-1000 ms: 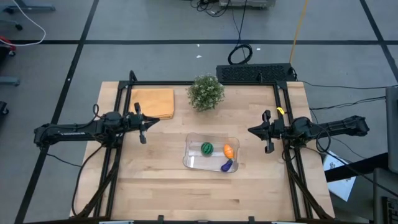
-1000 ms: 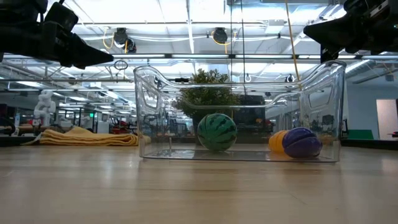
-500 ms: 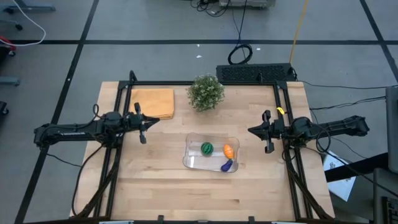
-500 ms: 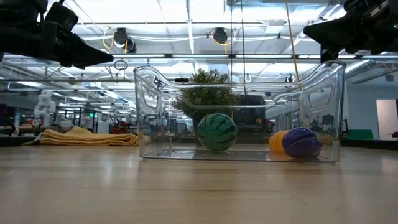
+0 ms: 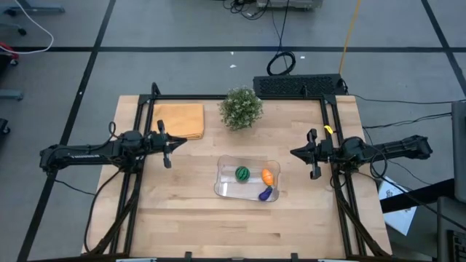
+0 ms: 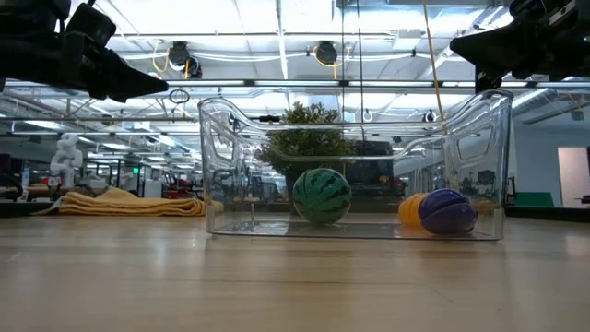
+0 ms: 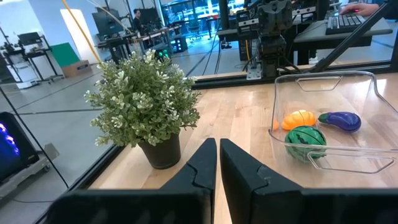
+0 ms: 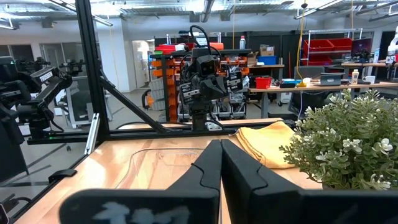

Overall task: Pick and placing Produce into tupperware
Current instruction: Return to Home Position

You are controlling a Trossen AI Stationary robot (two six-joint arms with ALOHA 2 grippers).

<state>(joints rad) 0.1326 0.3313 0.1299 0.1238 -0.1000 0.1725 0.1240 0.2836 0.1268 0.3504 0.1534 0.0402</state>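
The clear tupperware stands on the table's middle, a little toward the near edge. Inside it lie the striped green ball, the orange piece and the purple piece, all resting on its floor. My left gripper hangs shut over the table's left side, pointing level toward the middle. My right gripper hangs shut over the right side, pointing back at it. Neither touches anything. The left wrist view shows the container with all three pieces.
A bushy potted plant stands at the far middle, and a folded yellow-orange cloth lies at the far left. A black frame borders the table. Bare wood lies around the container toward the near edge.
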